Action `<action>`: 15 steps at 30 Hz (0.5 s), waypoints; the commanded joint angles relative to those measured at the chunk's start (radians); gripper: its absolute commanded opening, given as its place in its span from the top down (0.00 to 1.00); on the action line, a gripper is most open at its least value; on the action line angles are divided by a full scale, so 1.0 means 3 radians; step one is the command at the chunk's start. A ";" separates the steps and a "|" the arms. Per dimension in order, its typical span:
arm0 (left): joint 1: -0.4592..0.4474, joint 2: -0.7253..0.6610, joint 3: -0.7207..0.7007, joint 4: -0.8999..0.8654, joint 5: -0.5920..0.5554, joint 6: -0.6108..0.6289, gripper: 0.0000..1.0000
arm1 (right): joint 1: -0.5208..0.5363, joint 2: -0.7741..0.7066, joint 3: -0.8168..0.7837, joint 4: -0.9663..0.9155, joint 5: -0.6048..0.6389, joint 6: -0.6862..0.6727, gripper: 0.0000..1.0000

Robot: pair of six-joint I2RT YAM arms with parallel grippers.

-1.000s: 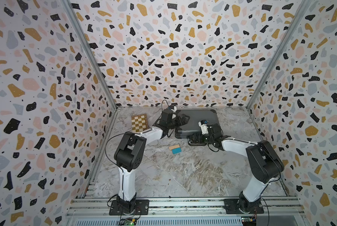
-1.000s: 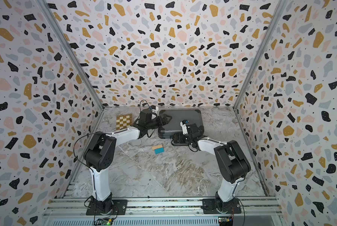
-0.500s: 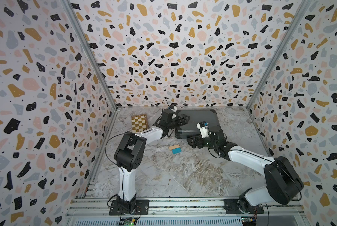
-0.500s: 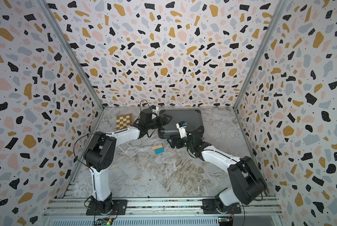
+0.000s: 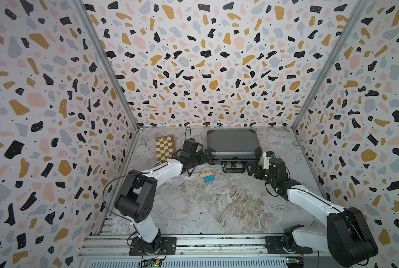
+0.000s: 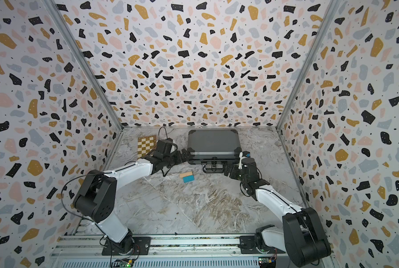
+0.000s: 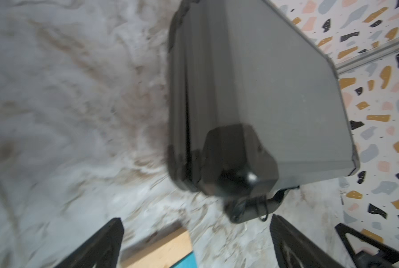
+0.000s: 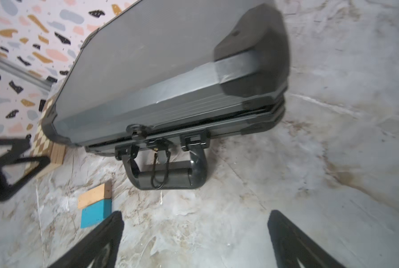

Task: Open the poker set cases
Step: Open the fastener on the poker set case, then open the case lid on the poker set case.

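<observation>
Back by the rear wall, case [image 5: 233, 145] sat flat, lid down | left claw [image 5: 209, 156] wide, empty, at its corner | right claw [image 5: 252, 169] wide, empty, near handle [image 5: 233, 167] | lid not lifted yet lol

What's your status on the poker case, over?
Left jaws open at poker case corner, right jaws open near handle. Lid down. Small block in front, not blocking.

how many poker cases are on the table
1. The dark grey poker case lies flat at the back of the table, handle toward the front. The checkered wooden box left of it is not one. Nothing looks hidden.
</observation>
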 commanded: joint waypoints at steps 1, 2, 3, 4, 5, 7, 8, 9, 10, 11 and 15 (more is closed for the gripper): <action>0.0003 -0.0520 -0.0462 0.0281 -0.0523 0.0033 0.01 | -0.0158 -0.0095 -0.0069 0.0083 -0.0145 0.0317 0.01; 0.0001 -0.0683 -0.0685 0.0465 -0.0662 0.0041 0.01 | -0.0199 -0.0103 -0.0097 0.0129 -0.0166 0.0379 0.01; 0.0000 -0.0823 -0.0935 0.0696 -0.0804 0.0042 0.01 | -0.0230 -0.0100 -0.0119 0.0197 -0.0191 0.0445 0.01; -0.0001 -0.0929 -0.1154 0.0959 -0.0929 0.0020 0.01 | -0.0247 -0.0093 -0.0142 0.0264 -0.0219 0.0509 0.01; -0.0001 -0.1032 -0.1388 0.1233 -0.1070 -0.0052 0.01 | -0.0264 -0.0079 -0.0160 0.0361 -0.0250 0.0585 0.01; 0.0000 -0.1147 -0.1769 0.1770 -0.1199 -0.0180 0.01 | -0.0280 -0.0034 -0.0161 0.0486 -0.0300 0.0721 0.01; 0.0000 -0.1150 -0.1948 0.2109 -0.1221 -0.0190 0.01 | -0.0281 -0.0004 -0.0153 0.0549 -0.0328 0.0786 0.01; 0.0000 -0.1131 -0.2058 0.2342 -0.1251 -0.0193 0.01 | -0.0286 0.0035 -0.0135 0.0610 -0.0367 0.0838 0.01; 0.0000 -0.1114 -0.2110 0.2455 -0.1281 -0.0198 0.01 | -0.0286 0.0068 -0.0116 0.0650 -0.0390 0.0889 0.01; 0.0000 -0.1087 -0.2131 0.2494 -0.1286 -0.0210 0.01 | -0.0286 0.0111 -0.0080 0.0688 -0.0412 0.0941 0.01; -0.0002 -0.0963 -0.2060 0.2491 -0.1169 -0.0183 0.01 | -0.0291 0.0294 0.0062 0.0838 -0.0430 0.1084 0.02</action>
